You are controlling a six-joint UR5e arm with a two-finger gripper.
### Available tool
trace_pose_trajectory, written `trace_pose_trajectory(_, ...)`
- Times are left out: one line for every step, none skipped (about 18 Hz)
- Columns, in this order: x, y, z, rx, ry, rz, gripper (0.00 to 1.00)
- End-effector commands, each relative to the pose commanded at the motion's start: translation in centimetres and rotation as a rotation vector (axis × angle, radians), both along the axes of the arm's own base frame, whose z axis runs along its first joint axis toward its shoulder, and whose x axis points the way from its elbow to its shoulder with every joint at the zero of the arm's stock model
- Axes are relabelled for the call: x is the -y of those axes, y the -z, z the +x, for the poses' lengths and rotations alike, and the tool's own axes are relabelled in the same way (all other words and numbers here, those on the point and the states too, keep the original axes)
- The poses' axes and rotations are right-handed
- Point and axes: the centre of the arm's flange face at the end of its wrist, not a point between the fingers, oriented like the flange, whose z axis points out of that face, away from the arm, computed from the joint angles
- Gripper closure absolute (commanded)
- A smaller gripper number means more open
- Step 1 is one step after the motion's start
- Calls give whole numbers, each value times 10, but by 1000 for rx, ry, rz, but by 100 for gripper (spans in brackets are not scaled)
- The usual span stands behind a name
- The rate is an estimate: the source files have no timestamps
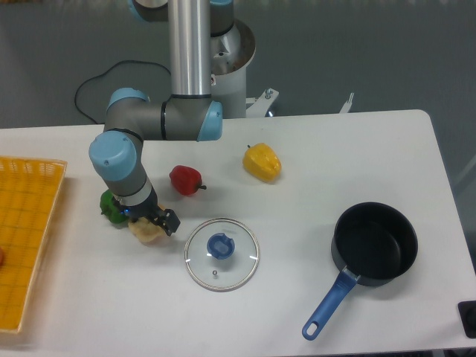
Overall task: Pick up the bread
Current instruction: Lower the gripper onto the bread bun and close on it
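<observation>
peppers (262, 163), lid (222, 253), pot (374, 243), basket (26, 245).

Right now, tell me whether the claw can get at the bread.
Probably yes: the claw is already down over the bread, covering most of it. The green pepper sits close on one side, but nothing lies between them.
</observation>
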Motion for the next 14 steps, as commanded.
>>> trace_pose_trajectory(0,0,0,0,2,0,50)
trace_pose_trajectory(0,0,-1,0,3,0,62)
trace_pose_trajectory(0,-1,-1,-1,6,1,72)
trace_pose_trajectory(0,-2,-1,-2,15,1,79)
trace_pose_trajectory(0,-2,-1,-2,21,1,82)
trace_pose_trajectory(0,-3,-1,-3,21,4,88)
trace_pose_trajectory(0,-4,-1,-4,21,5,96)
trace_pose_trajectory(0,-7,-2,-5,20,10,100)
trace_pose_trajectory(-1,-8,-3,-4,19,14,100)
trace_pose_trajectory(-1,-11,-6,-6,13,18,100)
trace_pose_trajectory(-2,-12,-7,-3,10,23,100)
trace_pose_trajectory(-1,-14,-7,-1,7,26,100)
trace_pose_trajectory(0,-19,-11,-5,-1,34,100)
trace_pose_trajectory(0,-23,-12,-7,-4,40,100)
